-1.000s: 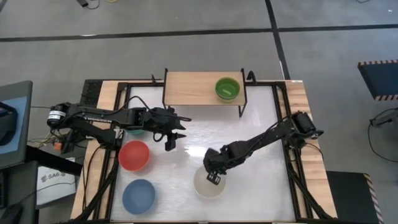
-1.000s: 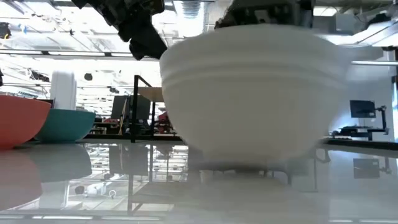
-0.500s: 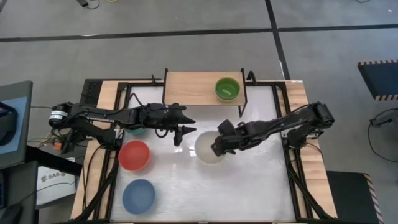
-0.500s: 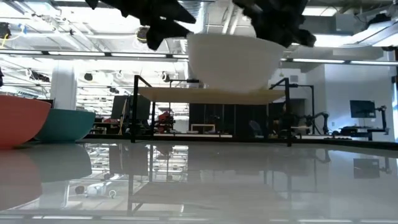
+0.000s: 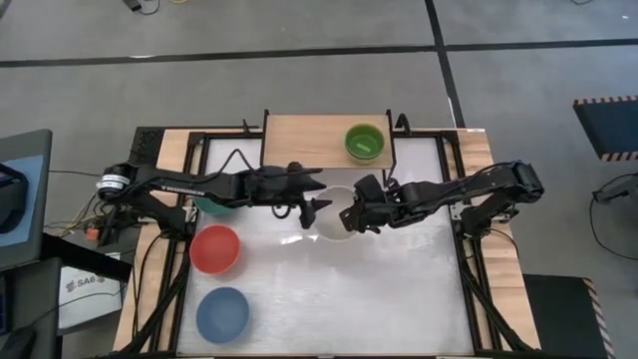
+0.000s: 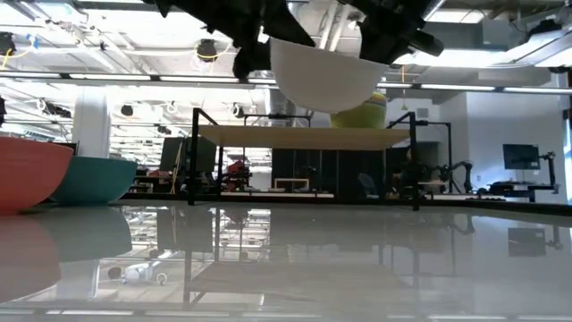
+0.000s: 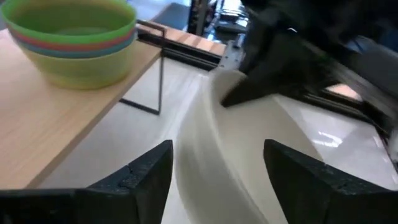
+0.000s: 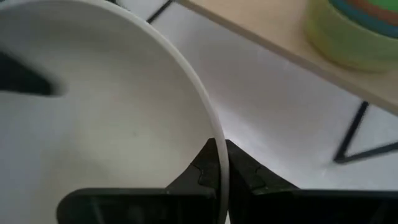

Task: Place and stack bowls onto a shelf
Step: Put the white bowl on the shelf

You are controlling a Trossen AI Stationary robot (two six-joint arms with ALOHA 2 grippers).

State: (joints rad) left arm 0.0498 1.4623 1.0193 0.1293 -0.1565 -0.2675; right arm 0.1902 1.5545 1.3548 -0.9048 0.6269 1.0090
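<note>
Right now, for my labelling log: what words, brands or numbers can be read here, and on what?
White box at far left: dark print, too blurred to read.
Left arm: pale lettering along it, too small to read.
Nothing else shows any text.

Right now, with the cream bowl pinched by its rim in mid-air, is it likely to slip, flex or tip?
The cream bowl hangs tilted from the right gripper, held at one spot on its thin rim, so it may pivot. It keeps its round shape, so probably stiff and light. Its glossy wall looks slippery. The left gripper waits open alongside.
</note>
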